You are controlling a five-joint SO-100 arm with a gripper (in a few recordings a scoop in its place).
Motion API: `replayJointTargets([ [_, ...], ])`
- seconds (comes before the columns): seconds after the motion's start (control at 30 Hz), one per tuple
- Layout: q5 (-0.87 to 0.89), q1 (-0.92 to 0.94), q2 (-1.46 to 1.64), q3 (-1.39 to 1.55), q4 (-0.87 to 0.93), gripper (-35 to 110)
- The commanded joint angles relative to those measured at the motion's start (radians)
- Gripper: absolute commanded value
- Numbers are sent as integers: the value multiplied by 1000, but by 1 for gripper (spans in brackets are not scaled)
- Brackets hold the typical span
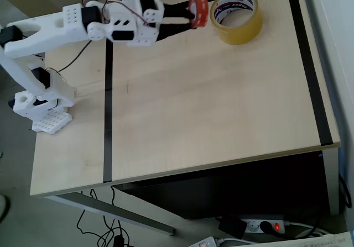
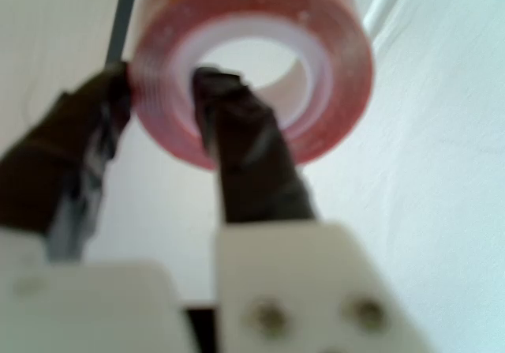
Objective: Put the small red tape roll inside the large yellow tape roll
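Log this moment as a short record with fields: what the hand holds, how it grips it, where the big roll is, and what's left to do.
hand: shut on the small red tape roll, held above the table
grip: one finger inside the ring, one outside, pinching its wall
large yellow tape roll: flat on the table near its far edge, hole facing up, just right of the red roll in the overhead view
red roll position: beside the yellow roll, not yet over its hole
remaining: move over the hole, lower, release

Red tape roll (image 1: pixel 198 9), amber-yellow roll (image 1: pixel 239 16)
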Motion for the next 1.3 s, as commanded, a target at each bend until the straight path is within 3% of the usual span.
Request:
replayJointTargets([
  [0.0, 31, -35, -6, -181, -54, 0],
  [0.37, 32, -133, -241, -302, -118, 0],
  [0.77, 32, -94, -311, -373, -100, 7],
  [1.13, 32, -25, -236, -466, 333, 16],
  [1.27, 32, 15, -199, -586, 577, 0],
])
